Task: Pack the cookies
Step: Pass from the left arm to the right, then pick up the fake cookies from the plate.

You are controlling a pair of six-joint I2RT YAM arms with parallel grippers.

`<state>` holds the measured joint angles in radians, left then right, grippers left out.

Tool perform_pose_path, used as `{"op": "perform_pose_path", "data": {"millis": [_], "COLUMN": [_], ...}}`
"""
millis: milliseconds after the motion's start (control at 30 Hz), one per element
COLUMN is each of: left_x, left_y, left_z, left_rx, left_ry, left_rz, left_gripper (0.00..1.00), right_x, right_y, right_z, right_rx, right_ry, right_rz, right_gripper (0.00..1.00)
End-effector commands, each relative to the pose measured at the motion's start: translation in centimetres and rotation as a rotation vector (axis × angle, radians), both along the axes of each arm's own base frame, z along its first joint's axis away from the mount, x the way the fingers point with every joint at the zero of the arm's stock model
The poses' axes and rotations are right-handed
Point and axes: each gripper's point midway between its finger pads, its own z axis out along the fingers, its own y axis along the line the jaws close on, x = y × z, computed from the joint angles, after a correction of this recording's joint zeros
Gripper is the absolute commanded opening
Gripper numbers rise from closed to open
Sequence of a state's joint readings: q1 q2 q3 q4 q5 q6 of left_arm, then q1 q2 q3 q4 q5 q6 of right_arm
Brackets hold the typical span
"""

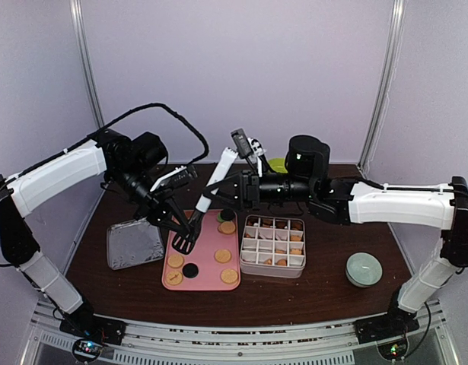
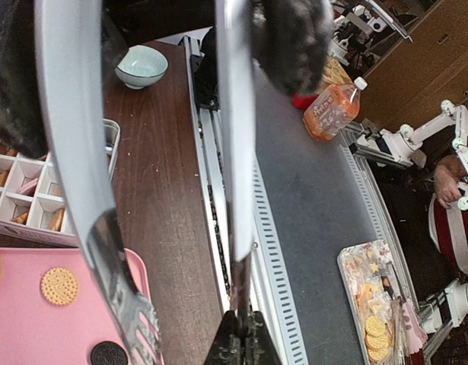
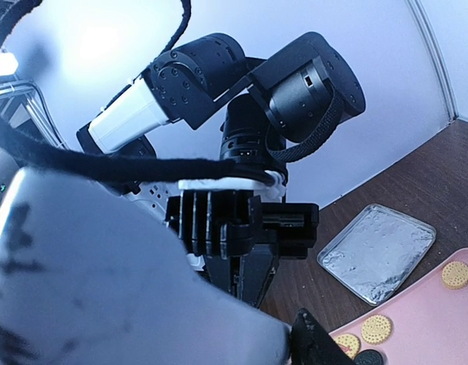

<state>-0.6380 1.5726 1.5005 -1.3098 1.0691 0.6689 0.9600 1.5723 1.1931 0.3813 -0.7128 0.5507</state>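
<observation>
Two arms crowd one pair of tongs [image 1: 221, 166] overhead: my left end effector [image 1: 167, 214] pinches them above the pink tray [image 1: 207, 283] where flat round cookies [image 1: 223, 256] lie, more in the divided box [image 1: 273, 269]; opposing pulls could wrench them loose. Left wrist: smooth white handles, slotted black tip. Right wrist: blur, but the right end effector [image 1: 223, 196] grips the handle; dimpled metal tray [image 3: 378, 255].

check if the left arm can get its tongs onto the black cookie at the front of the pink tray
Probably no. The left fingers only pinch the tongs near the tips, high over the pink tray; the right gripper holds them by the handle.
</observation>
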Motion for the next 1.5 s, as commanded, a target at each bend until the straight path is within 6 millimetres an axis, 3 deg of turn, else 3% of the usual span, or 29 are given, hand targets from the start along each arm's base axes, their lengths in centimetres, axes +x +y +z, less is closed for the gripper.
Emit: {"op": "perform_pose_path", "data": {"millis": [0,200,433,600,733,867,967,1000,1033,1067,1100,1200,1467], "left_x": [0.1,0.3,2.7,5.2,8.1,11.9,13.5,14.1,14.8,15.0,14.9,14.1,12.8], "left_y": [0.0,0.3,0.8,1.6,3.0,6.2,9.1,10.2,11.2,12.2,13.0,14.3,14.1], "left_z": [0.2,-0.4,-1.3,-1.2,-0.2,0.8,2.6,3.2,3.8,3.9,3.9,3.5,0.8], "left_rx": [-0.002,0.007,0.042,0.102,0.166,0.326,0.376,0.393,0.405,0.419,0.426,0.42,0.439], "left_ry": [0.017,-0.009,-0.071,-0.2,-0.343,-0.563,-0.71,-0.749,-0.791,-0.816,-0.83,-0.821,-0.719], "left_rz": [0.017,0.007,0.061,0.147,0.266,0.458,0.596,0.657,0.728,0.769,0.797,0.823,0.783], "left_gripper": [0.0,0.03,0.08,0.3,0.4,0.47,0.54,0.63,0.85,0.96,0.98,0.98,0.98], "right_x": [0.4,0.5,1.2,2.1,3.2,4.4,5.2,5.4,5.8,5.9,6.1,6.6,7.4], "right_y": [0.9,0.9,0.7,0.3,0.1,-0.3,-0.6,-0.7,-0.7,-0.8,-0.8,-0.7,-0.2], "right_z": [0.8,0.5,-1.0,-2.7,-4.4,-6.2,-7.5,-8.0,-8.4,-8.9,-9.3,-10.3,-11.0], "right_rx": [0.034,0.027,-0.016,-0.073,-0.145,-0.233,-0.29,-0.312,-0.333,-0.356,-0.374,-0.418,-0.486], "right_ry": [-0.023,-0.016,-0.005,-0.014,-0.033,-0.071,-0.098,-0.106,-0.117,-0.127,-0.139,-0.171,-0.269], "right_rz": [-0.017,-0.019,-0.071,-0.135,-0.202,-0.291,-0.349,-0.365,-0.388,-0.409,-0.427,-0.479,-0.64], "right_gripper": [0.42,0.35,0.32,0.31,0.3,0.3,0.3,0.31,0.31,0.31,0.31,0.31,0.3]}}
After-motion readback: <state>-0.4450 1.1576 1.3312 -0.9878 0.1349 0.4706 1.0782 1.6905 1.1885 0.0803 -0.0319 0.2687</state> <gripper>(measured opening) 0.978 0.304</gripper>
